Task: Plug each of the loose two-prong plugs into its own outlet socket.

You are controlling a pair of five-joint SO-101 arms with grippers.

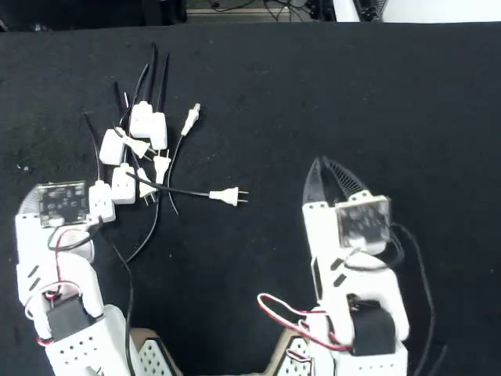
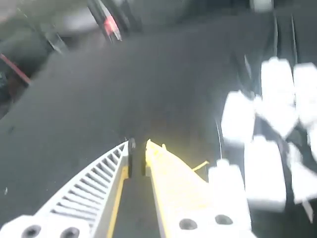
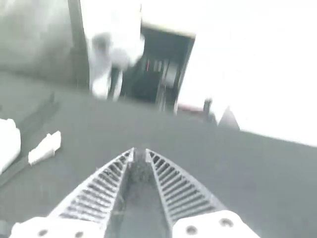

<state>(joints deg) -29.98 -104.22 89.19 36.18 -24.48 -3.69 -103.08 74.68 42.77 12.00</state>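
Several loose plugs (image 1: 227, 196), sockets (image 1: 123, 186) tangled in cords (image 1: 176, 189).

blocked: plug-and-cord cluster (image 1: 135, 153) at left, lone plug (image 1: 227, 197) just beside | free: table (image 1: 391, 102) centre, right

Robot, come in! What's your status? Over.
Left gripper shut, empty, beside the plug-and-socket pile. Right gripper shut, empty. One two-prong plug lies apart, unplugged. Black cords tangle through pile.

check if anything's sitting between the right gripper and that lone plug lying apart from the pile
Nothing visible does. Only bare black table lies between the right gripper and the lone plug; its prongs point toward that side, and its cord trails away into the pile.
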